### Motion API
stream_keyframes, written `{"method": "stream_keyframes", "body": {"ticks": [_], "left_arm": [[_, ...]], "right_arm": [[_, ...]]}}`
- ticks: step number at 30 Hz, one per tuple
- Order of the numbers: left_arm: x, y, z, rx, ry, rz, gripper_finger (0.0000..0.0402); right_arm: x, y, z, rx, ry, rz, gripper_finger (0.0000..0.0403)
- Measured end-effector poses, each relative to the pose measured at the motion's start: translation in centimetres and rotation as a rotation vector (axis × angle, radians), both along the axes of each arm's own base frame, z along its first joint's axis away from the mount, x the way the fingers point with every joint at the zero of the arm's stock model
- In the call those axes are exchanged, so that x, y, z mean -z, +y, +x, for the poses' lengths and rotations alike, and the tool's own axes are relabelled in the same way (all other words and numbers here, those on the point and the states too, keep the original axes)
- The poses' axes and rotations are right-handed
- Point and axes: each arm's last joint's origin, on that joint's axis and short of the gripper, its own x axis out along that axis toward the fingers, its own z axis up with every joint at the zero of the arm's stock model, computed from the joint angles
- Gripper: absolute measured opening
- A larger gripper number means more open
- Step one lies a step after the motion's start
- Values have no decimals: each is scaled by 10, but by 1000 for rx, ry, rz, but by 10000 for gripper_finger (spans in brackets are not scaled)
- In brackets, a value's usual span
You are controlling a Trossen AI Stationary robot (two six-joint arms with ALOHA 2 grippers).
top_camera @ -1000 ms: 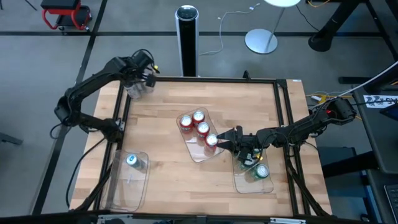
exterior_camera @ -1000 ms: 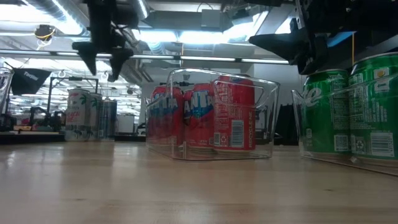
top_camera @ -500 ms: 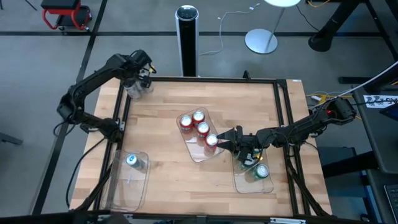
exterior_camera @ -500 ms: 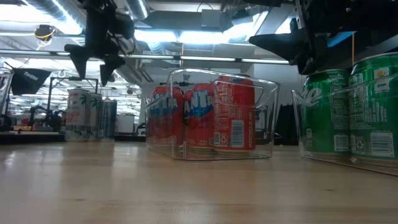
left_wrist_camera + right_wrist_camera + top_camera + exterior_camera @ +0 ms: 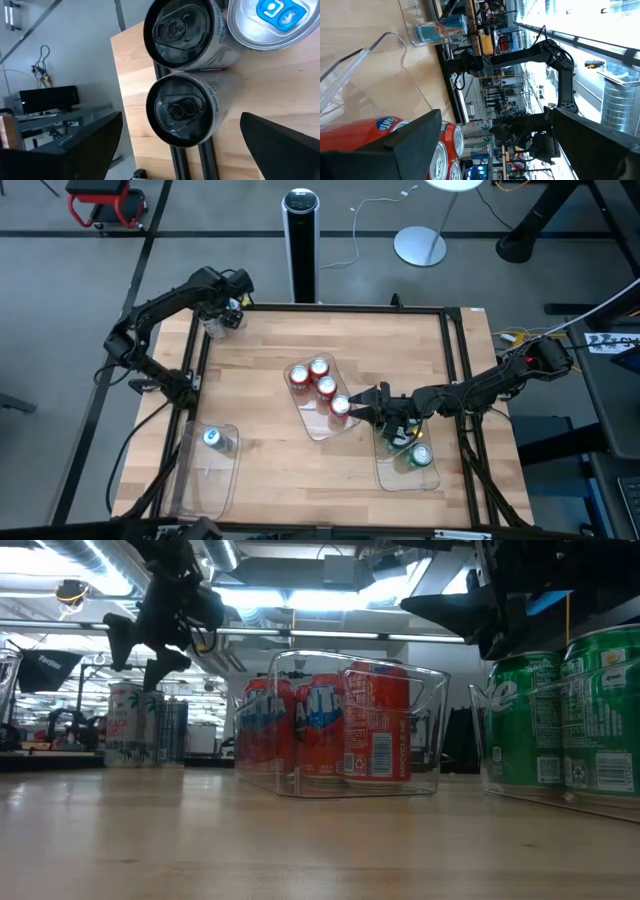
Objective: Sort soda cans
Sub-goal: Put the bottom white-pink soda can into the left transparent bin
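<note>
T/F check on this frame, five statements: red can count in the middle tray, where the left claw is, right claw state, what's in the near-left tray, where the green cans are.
1. The middle tray holds four red cans. True.
2. The left claw hangs over the near-right tray. False: it is over the cans at the table's far-left corner.
3. The right claw is shut on a red can. False: it is open and empty, beside the middle tray.
4. The near-left tray holds one can with a blue top. True.
5. The green cans stand loose on the table. False: they are in the near-right tray.
</note>
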Motion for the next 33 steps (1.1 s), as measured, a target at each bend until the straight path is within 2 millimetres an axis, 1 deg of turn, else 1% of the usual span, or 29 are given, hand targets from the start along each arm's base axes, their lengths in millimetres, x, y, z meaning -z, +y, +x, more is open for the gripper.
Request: {"method": "stream_keyframes", "body": {"ticks": [11,13,18,23,26,30,33], "left_arm": [[0,0,1,-2,-21,-8,391],[4,1,1,-7,-43,-16,390],[10,4,1,-28,-11,-9,390],[24,10,4,-62,90,-32,390],[30,12,5,-74,126,-43,390],[32,13,7,-71,110,-42,390],[35,16,8,-55,58,-72,390]], "right_arm": [[0,0,0,1,0,8,376],[0,0,0,1,0,8,376],[0,0,0,1,0,8,376],[0,0,0,0,0,8,376],[0,1,0,-29,1,11,376],[0,2,0,-51,2,14,376],[0,2,0,-51,2,14,376]]}}
